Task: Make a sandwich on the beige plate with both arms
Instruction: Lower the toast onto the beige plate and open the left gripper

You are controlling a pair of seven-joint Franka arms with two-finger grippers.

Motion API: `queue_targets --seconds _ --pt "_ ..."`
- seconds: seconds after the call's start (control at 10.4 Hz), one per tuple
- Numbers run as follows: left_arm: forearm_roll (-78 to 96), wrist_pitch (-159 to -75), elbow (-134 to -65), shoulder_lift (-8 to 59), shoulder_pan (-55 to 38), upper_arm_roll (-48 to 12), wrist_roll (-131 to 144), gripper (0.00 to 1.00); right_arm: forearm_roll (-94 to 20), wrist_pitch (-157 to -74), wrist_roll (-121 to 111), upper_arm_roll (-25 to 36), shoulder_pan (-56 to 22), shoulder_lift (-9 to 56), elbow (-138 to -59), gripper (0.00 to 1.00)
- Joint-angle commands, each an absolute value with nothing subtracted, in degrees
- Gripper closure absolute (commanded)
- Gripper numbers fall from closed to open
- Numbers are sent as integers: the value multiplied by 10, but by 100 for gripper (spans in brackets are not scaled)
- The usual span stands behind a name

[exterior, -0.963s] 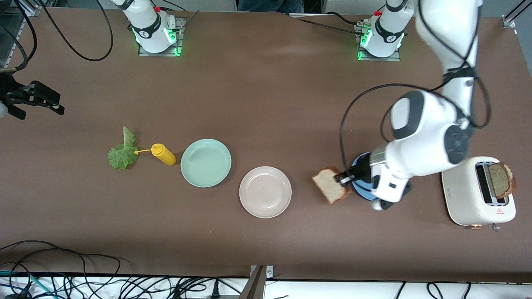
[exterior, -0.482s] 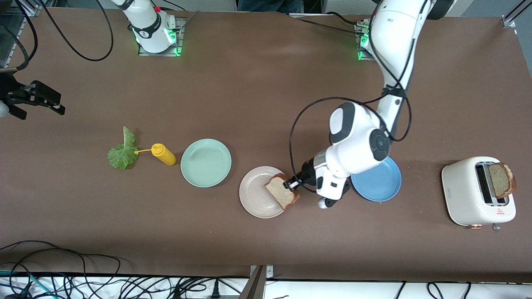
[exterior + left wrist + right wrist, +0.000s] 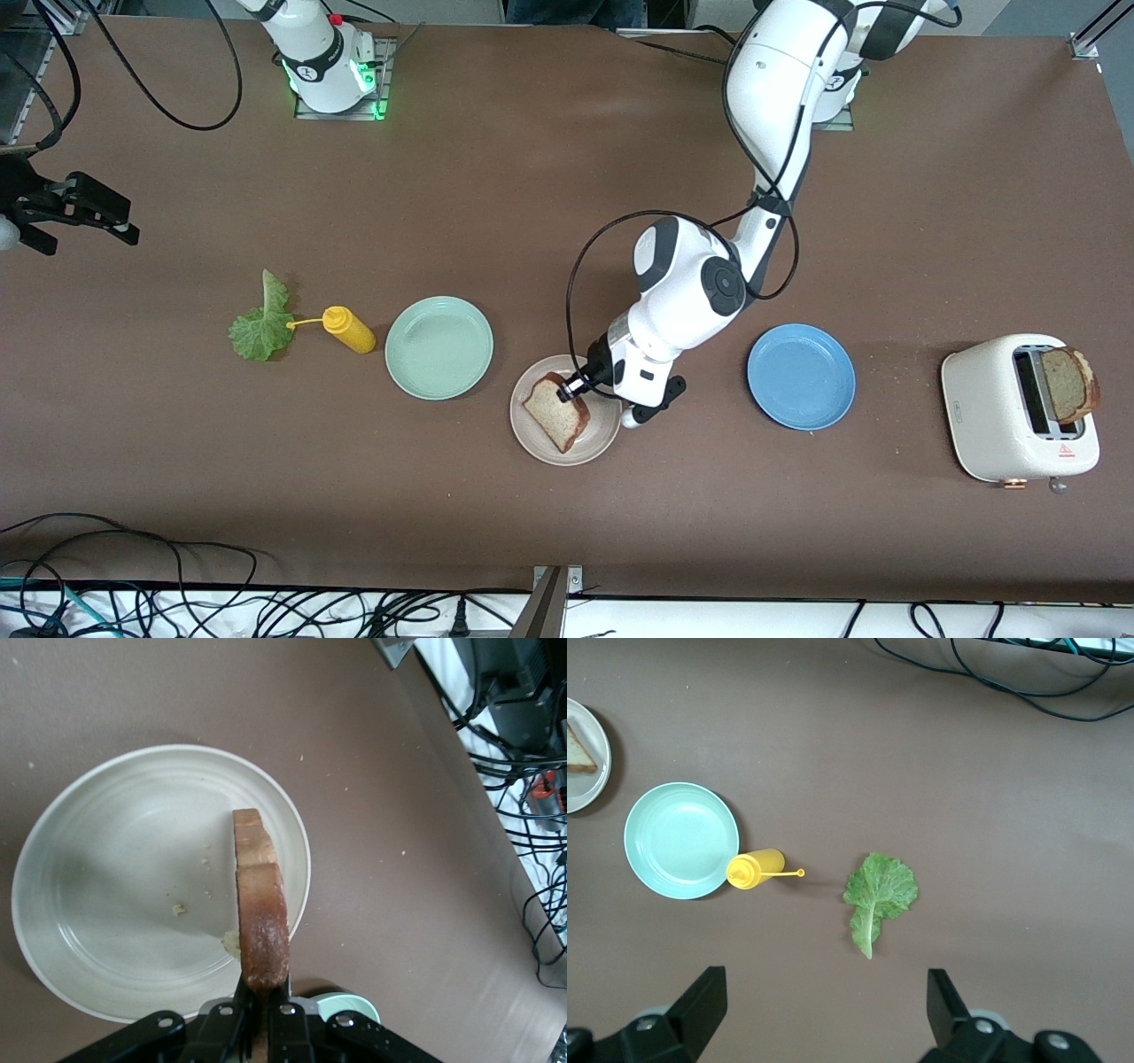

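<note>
Brown crusted bread slice pinched in left hand over round beige plate.

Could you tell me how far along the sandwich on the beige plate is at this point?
Nothing is laid down yet. In hand: the left gripper holds the first bread slice over the beige plate, not released. Left: the lettuce leaf lies on the table beside the yellow bottle, and the second slice sits in the toaster. The right gripper waits open above the lettuce.

Left gripper low, fingers clamped — right gripper high, parked, fingers spread wide.
</note>
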State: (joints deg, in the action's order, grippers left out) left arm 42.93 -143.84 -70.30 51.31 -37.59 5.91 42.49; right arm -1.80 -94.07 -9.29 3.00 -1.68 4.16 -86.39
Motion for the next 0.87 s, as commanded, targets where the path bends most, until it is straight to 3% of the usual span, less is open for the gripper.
queue_targets --seconds 0.0,0.19,0.29,0.39,0.48,0.67,0.77 --pt "457 -1442 -692 520 -390 69 424 100 -22 -939 -91 28 -18 40 -859 0" --pt "461 -1442 -693 520 -395 69 423 100 -22 -938 -91 30 -17 40 -859 0" --pt "462 -1442 -693 520 -392 69 424 80 -22 -938 -91 30 -17 40 -859 0" --pt "462 -1442 -693 519 -392 70 425 40 -22 -938 -91 30 -17 40 -859 0" --pt "460 -1442 -693 519 -392 70 422 14 -22 -937 -91 30 -17 40 -859 0" --pt "452 -1439 -695 518 -390 71 418 0 -22 -939 -91 31 -17 40 -859 0" --pt "448 -1434 -697 518 -389 72 417 0 -22 -938 -91 30 -17 40 -859 0"
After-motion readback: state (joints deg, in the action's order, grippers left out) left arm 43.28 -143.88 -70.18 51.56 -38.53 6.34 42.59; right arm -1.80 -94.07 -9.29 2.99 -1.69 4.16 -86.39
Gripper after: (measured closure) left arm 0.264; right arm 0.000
